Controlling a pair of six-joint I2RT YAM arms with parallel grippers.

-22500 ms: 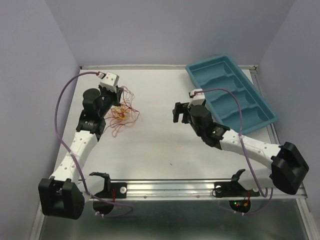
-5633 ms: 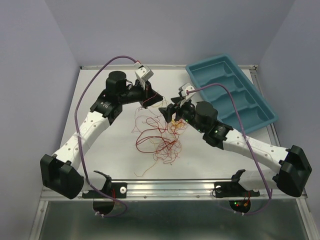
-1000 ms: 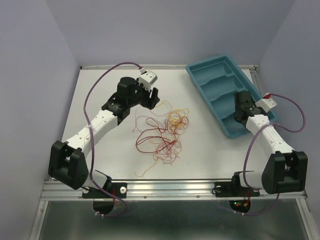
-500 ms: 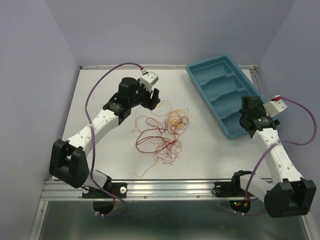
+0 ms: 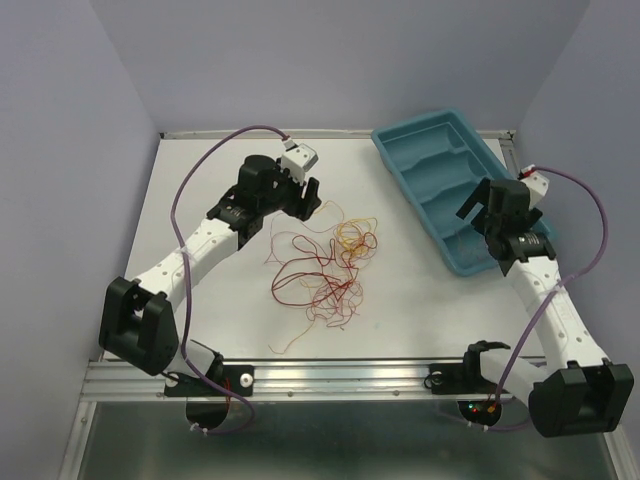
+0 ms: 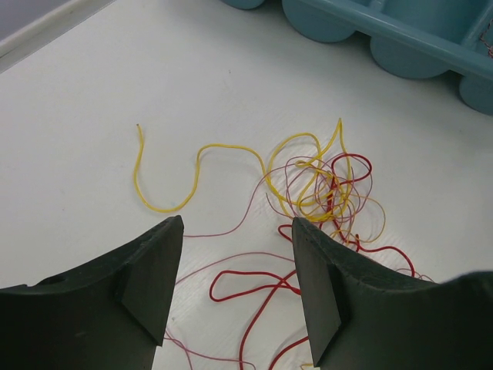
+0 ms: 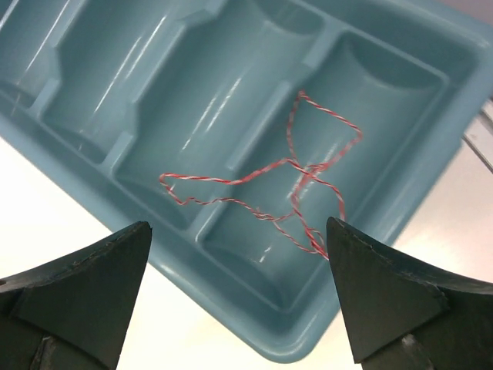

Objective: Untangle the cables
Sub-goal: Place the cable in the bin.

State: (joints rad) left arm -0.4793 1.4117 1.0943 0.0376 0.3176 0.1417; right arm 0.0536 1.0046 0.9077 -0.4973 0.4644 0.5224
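The cables (image 5: 325, 265) lie as a loose tangle of red, orange and yellow strands on the white table. My left gripper (image 5: 308, 196) hovers open at the tangle's far-left edge. In the left wrist view a yellow strand (image 6: 199, 163) and a red and yellow knot (image 6: 331, 185) lie ahead of the left gripper (image 6: 235, 231), and a red loop (image 6: 254, 287) lies below its gap, untouched. My right gripper (image 5: 478, 203) stands wide open over the teal tray (image 5: 440, 150). A red-and-white twisted strand (image 7: 296, 173) lies in the tray (image 7: 192, 77) across a divider, free of the right gripper (image 7: 239, 231).
The tray sits at the back right, its near corner (image 7: 293, 351) close to the table's right rail. Purple cables (image 5: 215, 150) loop off both arms. A metal rail (image 5: 340, 375) runs along the near edge. Grey walls close in the left, back and right.
My right gripper's jaws have opened wider above the tray, and the right arm has shifted its elbow out and back. The left arm and the tangle have moved.
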